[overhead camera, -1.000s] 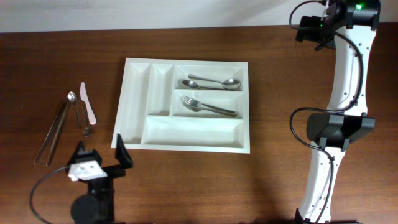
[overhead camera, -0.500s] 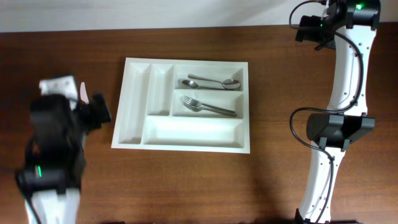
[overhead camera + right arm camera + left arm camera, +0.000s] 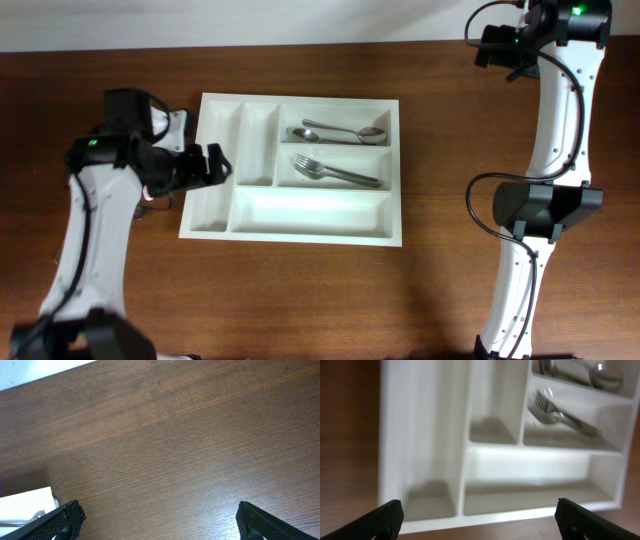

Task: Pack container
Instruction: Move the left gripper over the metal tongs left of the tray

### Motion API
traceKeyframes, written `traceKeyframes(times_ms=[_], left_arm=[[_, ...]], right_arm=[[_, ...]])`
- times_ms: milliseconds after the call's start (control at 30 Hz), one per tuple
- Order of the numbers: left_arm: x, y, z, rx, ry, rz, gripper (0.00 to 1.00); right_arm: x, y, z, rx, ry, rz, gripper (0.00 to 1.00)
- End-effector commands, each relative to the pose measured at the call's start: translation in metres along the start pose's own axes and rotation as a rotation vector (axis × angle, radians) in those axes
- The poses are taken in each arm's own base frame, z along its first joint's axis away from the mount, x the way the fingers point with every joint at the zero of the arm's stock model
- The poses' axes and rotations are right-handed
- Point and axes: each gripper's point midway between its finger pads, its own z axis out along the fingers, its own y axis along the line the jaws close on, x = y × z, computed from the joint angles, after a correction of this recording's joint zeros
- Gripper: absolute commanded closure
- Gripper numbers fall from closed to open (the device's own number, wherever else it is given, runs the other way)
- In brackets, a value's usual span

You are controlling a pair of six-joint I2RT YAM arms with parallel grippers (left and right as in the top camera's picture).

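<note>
the left gripper (image 3: 214, 165), jaws wide apart and empty, now hangs over the left edge of the container (image 3: 310, 212), having swung in from the table (image 3: 440, 150) left of it 0.5 s ago. the right gripper (image 3: 160, 522), likewise spread and empty, stays at the far right corner. the container sits unmoved mid-table, 2 spoons (image 3: 340, 132) and 1 fork (image 3: 335, 172) in its upper right compartments.
</note>
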Motion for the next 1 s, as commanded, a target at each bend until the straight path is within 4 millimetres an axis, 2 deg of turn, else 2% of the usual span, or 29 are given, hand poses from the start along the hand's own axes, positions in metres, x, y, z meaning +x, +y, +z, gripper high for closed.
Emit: traceKeyframes(times_ms=[0,33,100,200,400,533,667,767,900,967], left_arm=[[-0.001,-0.011,0.015,0.101,0.045,-0.012,0.01],[-0.001,-0.009,0.02,0.1,0.058,-0.019,0.04],[0.0,-0.001,0.025,0.08,0.075,-0.055,0.01],[-0.001,0.037,0.022,-0.082,0.057,-0.25,0.01],[-0.006,0.111,-0.017,-0.286,-0.018,-0.468,0.01],[0.009,0.172,-0.044,-0.494,-0.043,-0.564,0.01],[0.019,0.207,-0.064,-0.611,-0.064,-0.619,0.01],[0.011,0.22,-0.07,-0.646,-0.077,-0.509,0.01],[-0.014,0.23,-0.071,-0.668,-0.071,-0.178,0.01],[-0.022,0.236,-0.071,-0.691,-0.069,-0.085,0.0]], right_arm=[[-0.004,0.003,-0.011,-0.005,-0.026,0.011,0.01],[-0.004,0.003,-0.011,-0.005,-0.026,0.012,0.01],[-0.004,0.003,-0.011,-0.005,-0.026,0.012,0.01],[-0.004,0.003,-0.011,-0.005,-0.026,0.012,0.01],[-0.004,0.003,-0.011,-0.005,-0.026,0.012,0.01],[-0.004,0.003,-0.011,-0.005,-0.026,0.012,0.01],[-0.004,0.003,-0.011,-0.005,-0.026,0.012,0.01],[-0.004,0.003,-0.011,-0.005,-0.026,0.012,0.01],[-0.004,0.003,-0.011,-0.005,-0.026,0.012,0.01],[-0.004,0.003,-0.011,-0.005,-0.026,0.012,0.01]])
